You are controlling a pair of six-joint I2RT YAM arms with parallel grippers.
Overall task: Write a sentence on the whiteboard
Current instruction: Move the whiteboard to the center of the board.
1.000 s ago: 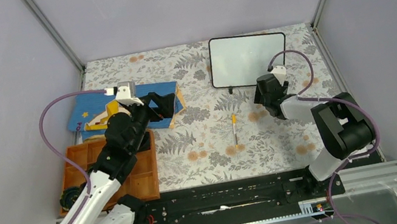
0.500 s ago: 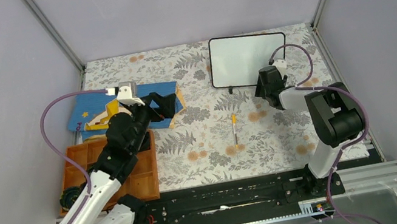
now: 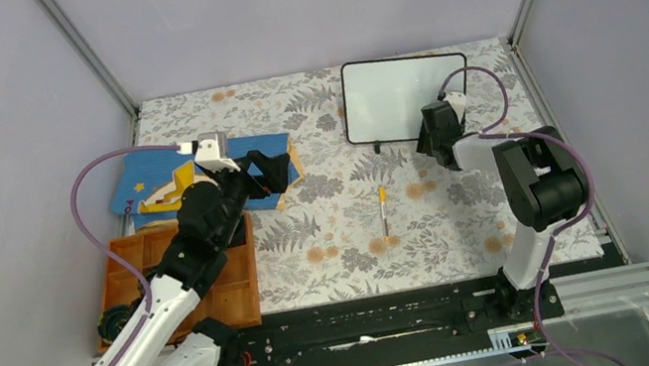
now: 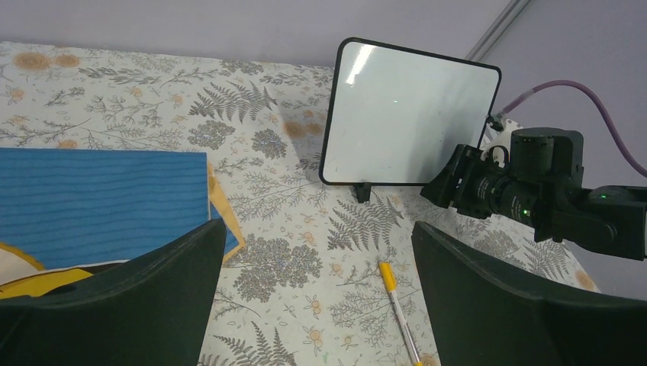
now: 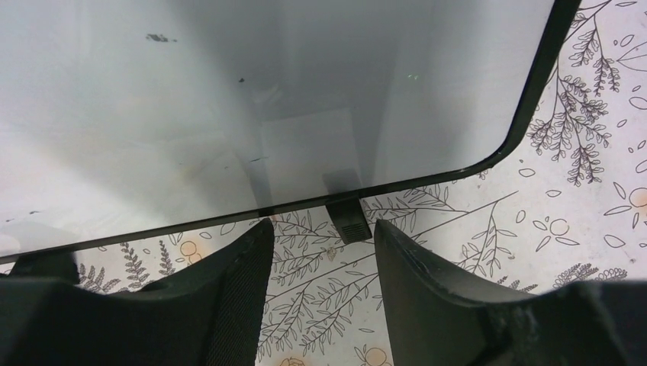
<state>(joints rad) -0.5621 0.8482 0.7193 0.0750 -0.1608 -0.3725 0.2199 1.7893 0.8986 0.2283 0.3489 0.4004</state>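
**Right gripper low at the whiteboard's bottom edge, jaws apart and empty**

The right gripper point(image 5: 322, 229) has its fingers parted with nothing between them. Its tips sit just near of the whiteboard point(image 5: 229, 91) and its black bottom frame, and one small black foot point(image 5: 351, 222) shows in the gap beyond them. The board stands at the far right of the table, its rounded lower right corner near the right wall. A stretch of fern-patterned cloth point(image 3: 329, 232) lies between the board and the orange pen point(image 3: 385, 209), which is well apart on the near side. At the far left, the left gripper point(image 4: 317, 229) hangs wide open beside the blue book point(image 4: 99, 194), with a wooden tray point(image 3: 234, 294) nearer.
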